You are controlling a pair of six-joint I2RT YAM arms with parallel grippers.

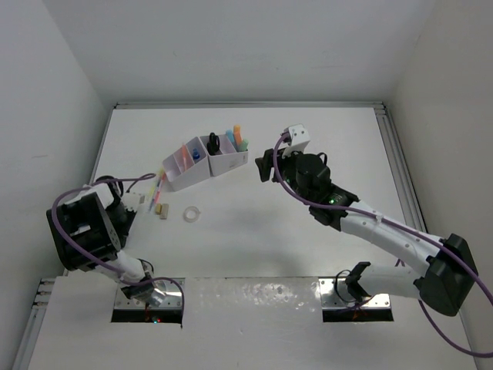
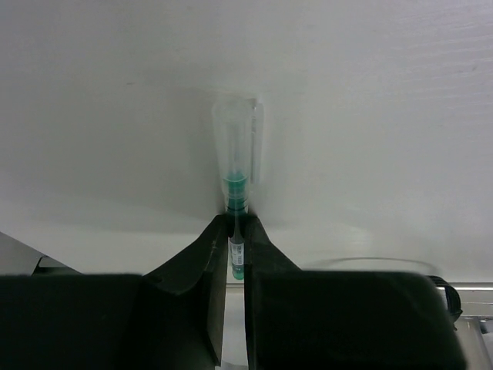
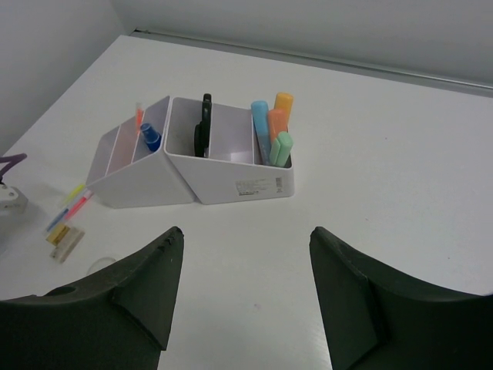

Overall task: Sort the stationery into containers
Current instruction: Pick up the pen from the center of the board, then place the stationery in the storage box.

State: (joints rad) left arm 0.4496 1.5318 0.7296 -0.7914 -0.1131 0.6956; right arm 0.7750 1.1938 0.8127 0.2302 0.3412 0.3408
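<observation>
Left gripper point(image 2: 236, 225) pressed onto slim clear-capped pen with green tip point(image 2: 239, 154), pinched between the fingers, cap pointing away, low over white surface point(image 2: 385, 116); contact unclear. Right gripper point(image 3: 246, 231) spread, holding nothing, facing pale lilac-white plastic organiser point(image 3: 231, 185) containing black-handled scissors point(image 3: 205, 127) and pastel markers point(image 3: 271, 127)
</observation>
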